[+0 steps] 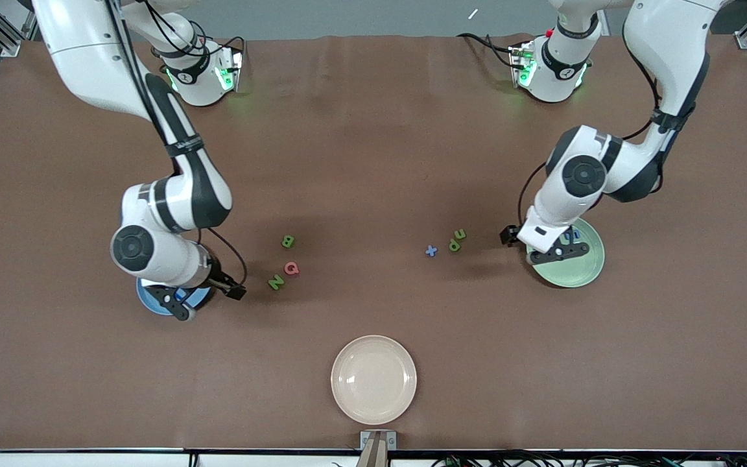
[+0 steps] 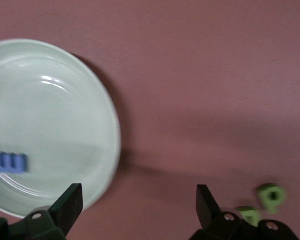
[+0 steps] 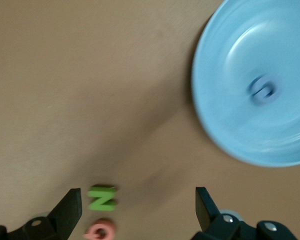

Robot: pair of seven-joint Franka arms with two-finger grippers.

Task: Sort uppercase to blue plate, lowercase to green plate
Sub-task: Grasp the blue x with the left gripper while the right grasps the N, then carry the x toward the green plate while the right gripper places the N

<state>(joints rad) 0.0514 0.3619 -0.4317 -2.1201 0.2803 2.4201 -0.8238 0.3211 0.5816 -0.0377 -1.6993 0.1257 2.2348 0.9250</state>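
Round cream plate, smooth.

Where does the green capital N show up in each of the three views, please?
Front view: green N on the table beside the pink Q, close to the blue plate.
Left wrist view: not in it.
Right wrist view: green N between the open claw's fingers.
Shared landmark: blue plate.

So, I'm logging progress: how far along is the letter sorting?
Done: blue m in the green plate, one blue letter in the blue plate. In hand: nothing; left gripper and right gripper stand open. Left: B, Q, N, x, p, u.
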